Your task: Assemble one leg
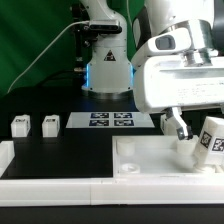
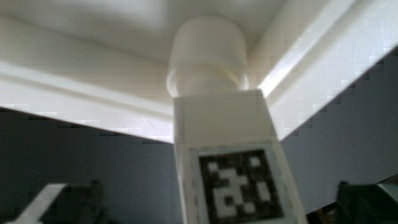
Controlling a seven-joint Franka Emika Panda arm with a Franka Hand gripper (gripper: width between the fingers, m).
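Observation:
A white leg (image 2: 221,140) with a black-and-white tag fills the middle of the wrist view. Its round end points into a corner of the large white tray-like part (image 2: 107,85). My gripper (image 2: 214,208) is open, with a dark finger (image 2: 63,203) on each side of the leg and a gap between each finger and the leg. In the exterior view the gripper (image 1: 190,135) hangs over the tray-like part (image 1: 150,165) at the right, with a tilted tagged leg (image 1: 211,139) by its fingers. Two more legs (image 1: 20,124) (image 1: 50,123) stand at the exterior view's left.
The marker board (image 1: 112,121) lies flat on the black table behind the tray-like part. The robot's base (image 1: 107,70) stands at the back, with a cable running off to the exterior view's left. A low white rim (image 1: 60,185) borders the table's front.

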